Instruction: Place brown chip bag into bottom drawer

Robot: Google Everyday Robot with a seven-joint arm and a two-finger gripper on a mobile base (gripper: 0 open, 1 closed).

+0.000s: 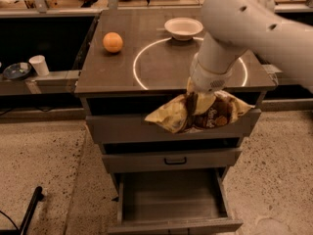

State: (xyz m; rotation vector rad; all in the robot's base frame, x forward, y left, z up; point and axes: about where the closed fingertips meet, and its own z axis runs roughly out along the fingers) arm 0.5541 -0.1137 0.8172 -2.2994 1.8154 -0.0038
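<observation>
Crinkly brown-and-tan chip bag (195, 115): hanging at frame centre, top middle pinched between jaws of white two-finger gripper (201, 99), above open grey metal bottom drawer (171, 199) at lower centre. Judged light, soft, slippery; hold gathered fold, not puffed ends.
</observation>
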